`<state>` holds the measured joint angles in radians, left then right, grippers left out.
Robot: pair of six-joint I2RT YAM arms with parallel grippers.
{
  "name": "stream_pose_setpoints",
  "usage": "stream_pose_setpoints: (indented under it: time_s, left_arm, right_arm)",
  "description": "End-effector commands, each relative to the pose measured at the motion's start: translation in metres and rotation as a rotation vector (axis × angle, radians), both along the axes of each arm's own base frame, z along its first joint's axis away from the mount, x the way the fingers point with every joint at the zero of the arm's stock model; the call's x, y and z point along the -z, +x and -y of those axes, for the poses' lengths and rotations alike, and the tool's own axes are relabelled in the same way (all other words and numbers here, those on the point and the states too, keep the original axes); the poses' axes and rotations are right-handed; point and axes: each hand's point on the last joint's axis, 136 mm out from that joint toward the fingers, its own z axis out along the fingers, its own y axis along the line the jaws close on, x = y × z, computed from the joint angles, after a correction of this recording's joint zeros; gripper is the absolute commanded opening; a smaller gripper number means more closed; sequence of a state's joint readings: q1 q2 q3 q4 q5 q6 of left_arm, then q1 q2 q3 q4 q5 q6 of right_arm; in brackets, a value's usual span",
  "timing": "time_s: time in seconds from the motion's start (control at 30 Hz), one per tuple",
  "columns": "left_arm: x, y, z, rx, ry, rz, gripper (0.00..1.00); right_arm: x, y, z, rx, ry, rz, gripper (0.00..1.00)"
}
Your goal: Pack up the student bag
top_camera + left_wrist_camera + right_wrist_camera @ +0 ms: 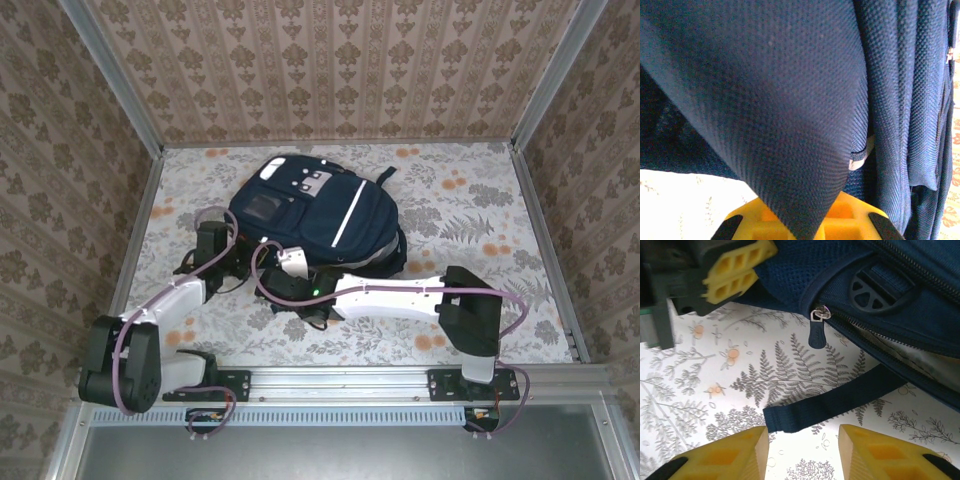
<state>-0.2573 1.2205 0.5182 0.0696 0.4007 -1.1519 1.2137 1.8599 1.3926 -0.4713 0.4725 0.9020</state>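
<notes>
Navy woven fabric of the student bag [765, 100] hangs in a fold that runs down between the yellow fingers [860, 220] of the left gripper [800, 227], which is clamped tight on that fold. From above, the bag lies flat on the fern-and-flower tablecloth [470, 200], about mid-table and a little left of centre. Its white stripe [348, 218] slants across the front and its pale patches point toward the far wall.

The left arm rises from its base at the near left corner with the elbow folded. Its forearm reaches forward and to the right, so the wrist sits at the bag's near left edge. The right arm stretches leftward from its base, its white forearm nearly level and roughly parallel to the near rail. It ends with the right gripper [288, 270] at the bag's near edge, close beside the left one.

In the right wrist view, that gripper's two yellow fingers stand apart and hold nothing (bare tablecloth in the gap). Just beyond them a loose navy strap end [830, 405] lies flat on the cloth. Further on, a zipper pull [817, 327] hangs from the bag's edge beside a round dark plastic buckle [880, 287], and a pale strip shows along the zip to its right.
</notes>
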Motion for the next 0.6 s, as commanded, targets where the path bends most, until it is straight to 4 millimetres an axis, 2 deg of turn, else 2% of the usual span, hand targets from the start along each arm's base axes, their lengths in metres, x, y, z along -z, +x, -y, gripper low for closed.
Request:
stream_pose_setpoints:
  time_s: [0.0, 0.1, 0.23, 0.33, 0.57]
  left_arm:
    - [-0.006, -0.007, 0.003, -0.011, -0.021, 0.001, 0.0]
    - [-0.007, -0.011, 0.006, -0.001, -0.01, 0.007, 0.0]
    - [-0.005, -0.015, 0.008, 0.003, -0.01, 0.0, 0.0]
    - [-0.007, -0.016, 0.009, 0.005, -0.013, 0.006, 0.0]
    - [-0.009, -0.019, 0.01, 0.007, -0.012, 0.009, 0.0]
  right_arm:
    - [0.005, 0.008, 0.004, 0.074, -0.022, 0.022, 0.4]
    - [0.012, 0.016, 0.006, 0.109, -0.054, 0.037, 0.4]
    - [0.019, 0.027, -0.004, 0.117, -0.081, 0.063, 0.38]
    - [0.025, 0.032, -0.004, 0.138, -0.127, 0.075, 0.38]
    - [0.031, 0.044, 0.004, 0.229, -0.187, 0.111, 0.38]
